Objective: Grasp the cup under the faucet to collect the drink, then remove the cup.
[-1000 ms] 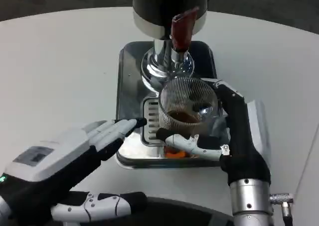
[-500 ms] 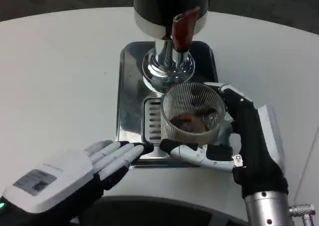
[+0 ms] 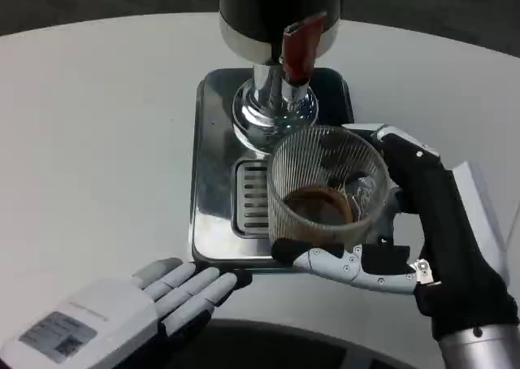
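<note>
We locate the cup [image 3: 327, 188], a clear ribbed tumbler with a shallow layer of brown drink at its bottom, in front of the dispenser [image 3: 280, 15] and slightly toward the robot's right of it, over the near right part of the steel drip tray [image 3: 213, 149]. Its base sits clear of the tray. The right hand [image 3: 422, 231] grasps the cup: its black-and-white fingers wrap the cup's far right side, and its thumb [image 3: 341, 263] lies across the near lower wall of the cup. The faucet lever [image 3: 297, 45], dark red, projects from the front of the dispenser and sits behind the cup's rim, not directly above its opening. Below the lever, the chrome pedestal [image 3: 272, 113] of the dispenser stands on the tray, just behind the cup. The slotted grille [image 3: 253, 198] of the tray shows just to the robot's left of the cup. The left hand [image 3: 154, 300] lies released in front of the tray's near left corner, fingers extended and slightly apart, holding nothing, with its fingertips [image 3: 223, 281] close to the tray's front edge. The tray and dispenser rest on the white table [image 3: 89, 125].
</note>
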You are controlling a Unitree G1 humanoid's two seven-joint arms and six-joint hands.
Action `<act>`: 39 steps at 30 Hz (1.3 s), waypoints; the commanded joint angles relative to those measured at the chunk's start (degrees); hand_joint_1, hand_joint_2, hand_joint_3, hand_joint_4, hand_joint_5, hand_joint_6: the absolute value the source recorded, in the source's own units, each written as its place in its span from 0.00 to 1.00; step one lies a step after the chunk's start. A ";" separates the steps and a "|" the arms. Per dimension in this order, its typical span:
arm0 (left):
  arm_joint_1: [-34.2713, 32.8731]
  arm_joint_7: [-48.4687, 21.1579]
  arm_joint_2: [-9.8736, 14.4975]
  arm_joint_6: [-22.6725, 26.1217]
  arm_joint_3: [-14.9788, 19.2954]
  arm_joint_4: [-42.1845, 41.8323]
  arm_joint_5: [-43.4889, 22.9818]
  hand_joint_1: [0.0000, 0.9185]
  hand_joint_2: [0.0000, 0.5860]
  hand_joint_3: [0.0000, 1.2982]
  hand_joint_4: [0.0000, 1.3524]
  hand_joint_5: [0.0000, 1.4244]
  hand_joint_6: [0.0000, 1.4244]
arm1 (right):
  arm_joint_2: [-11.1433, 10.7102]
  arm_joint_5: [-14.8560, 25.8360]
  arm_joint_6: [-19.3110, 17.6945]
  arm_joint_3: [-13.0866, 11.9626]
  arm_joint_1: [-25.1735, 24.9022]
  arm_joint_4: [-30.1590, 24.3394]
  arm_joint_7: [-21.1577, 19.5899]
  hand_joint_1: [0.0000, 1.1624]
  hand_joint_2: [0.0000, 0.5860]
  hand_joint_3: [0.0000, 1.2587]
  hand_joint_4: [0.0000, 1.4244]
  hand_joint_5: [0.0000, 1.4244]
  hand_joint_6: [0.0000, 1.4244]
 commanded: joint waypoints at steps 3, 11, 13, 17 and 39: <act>0.88 1.20 -3.07 2.15 0.10 -3.53 4.11 0.00 0.06 0.00 0.00 0.00 0.00 | -0.62 -0.32 1.52 1.06 4.09 -7.22 3.61 0.96 0.13 0.57 0.66 0.70 0.93; 0.62 4.11 -6.66 2.74 1.53 -4.58 6.09 0.00 0.06 0.00 0.00 0.00 0.00 | -0.49 -4.53 0.49 4.36 11.79 -12.33 3.85 0.96 0.14 0.57 0.66 0.70 0.93; 0.57 4.46 -6.89 2.65 1.66 -4.60 6.21 0.00 0.06 0.00 0.00 0.00 0.00 | -0.21 -4.55 0.45 5.44 13.54 -12.98 3.80 0.96 0.14 0.57 0.66 0.70 0.93; 0.92 4.97 -7.16 2.42 1.62 -4.50 6.56 0.00 0.06 0.00 0.00 0.00 0.00 | -0.27 -4.90 -0.29 6.73 15.68 -14.02 3.68 0.96 0.15 0.57 0.66 0.70 0.93; -1.76 6.24 -9.86 7.25 -0.80 -5.09 10.27 0.00 0.08 0.00 0.00 0.00 0.00 | -1.10 -5.41 -2.83 8.16 18.95 -15.63 2.05 0.96 0.15 0.57 0.67 0.71 0.94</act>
